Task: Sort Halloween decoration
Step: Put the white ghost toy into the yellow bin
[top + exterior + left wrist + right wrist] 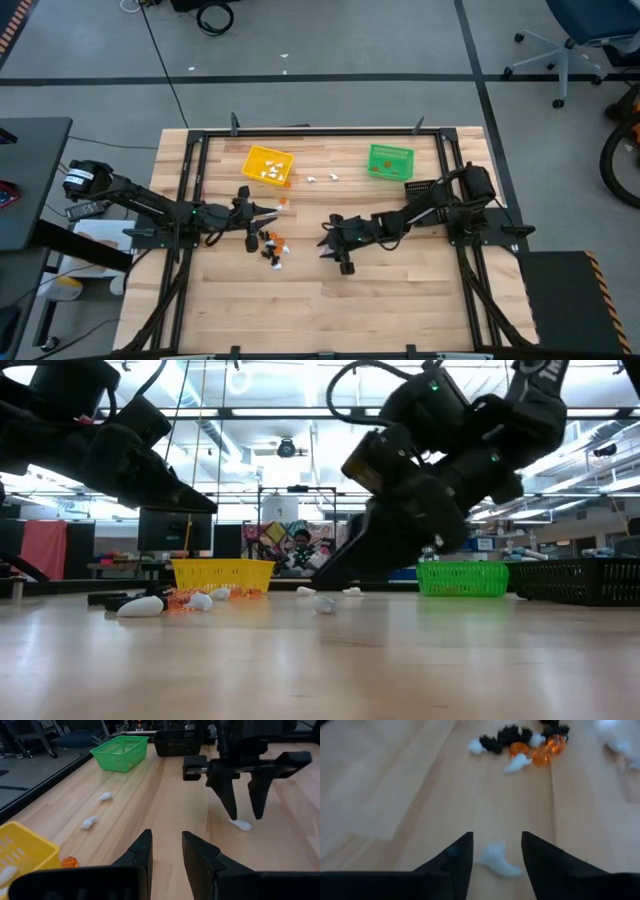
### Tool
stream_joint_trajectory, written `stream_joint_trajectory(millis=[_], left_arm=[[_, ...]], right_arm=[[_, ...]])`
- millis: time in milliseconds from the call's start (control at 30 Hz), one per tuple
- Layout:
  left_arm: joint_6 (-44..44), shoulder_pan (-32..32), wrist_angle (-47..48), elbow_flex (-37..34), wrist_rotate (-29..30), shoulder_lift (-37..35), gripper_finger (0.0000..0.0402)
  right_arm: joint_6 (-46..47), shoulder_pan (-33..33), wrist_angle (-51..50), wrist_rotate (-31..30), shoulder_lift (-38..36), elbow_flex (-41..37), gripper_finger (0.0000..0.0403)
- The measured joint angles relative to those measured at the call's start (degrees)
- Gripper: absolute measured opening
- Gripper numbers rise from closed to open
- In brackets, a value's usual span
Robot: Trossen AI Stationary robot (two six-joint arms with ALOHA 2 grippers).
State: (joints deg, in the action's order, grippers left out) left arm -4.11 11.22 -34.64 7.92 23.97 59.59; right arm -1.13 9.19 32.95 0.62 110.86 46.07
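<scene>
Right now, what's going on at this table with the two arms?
The right gripper is down at the table with its fingers open around a small white trinket lying on the wood. The left gripper hangs near the yellow bin, beside a pile of trinkets. The green bin stands farther back.

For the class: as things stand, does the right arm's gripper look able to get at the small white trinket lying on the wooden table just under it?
Probably yes. The right gripper hangs open over the small white trinket, a finger on each side, nothing between; the pile of black, orange and white trinkets lies well clear.
</scene>
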Motion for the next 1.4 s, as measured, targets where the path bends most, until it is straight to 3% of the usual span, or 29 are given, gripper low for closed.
stream_joint_trajectory(millis=[167, 400, 900, 1400], left_arm=[[-0.25, 0.0, -0.78, 0.02, -0.02, 0.0, 0.0082], [-0.74, 0.04, -0.53, 0.04, -0.02, 0.0, 0.0082], [-0.39, 0.26, -0.51, 0.02, -0.03, 0.02, 0.0082], [-0.16, 0.15, -0.72, 0.02, 0.97, 0.02, 0.0082]], right_arm=[[-1.29, -0.08, 2.74, 0.9, 4.04, 1.03, 0.0193], [-3.23, -0.47, 6.12, 1.09, 7.88, 1.95, 0.0178], [-5.57, -0.81, 5.31, 2.42, 6.98, 1.37, 0.0062], [-6.3, -2.86, 1.44, -2.95, 5.28, 5.9, 0.0069]])
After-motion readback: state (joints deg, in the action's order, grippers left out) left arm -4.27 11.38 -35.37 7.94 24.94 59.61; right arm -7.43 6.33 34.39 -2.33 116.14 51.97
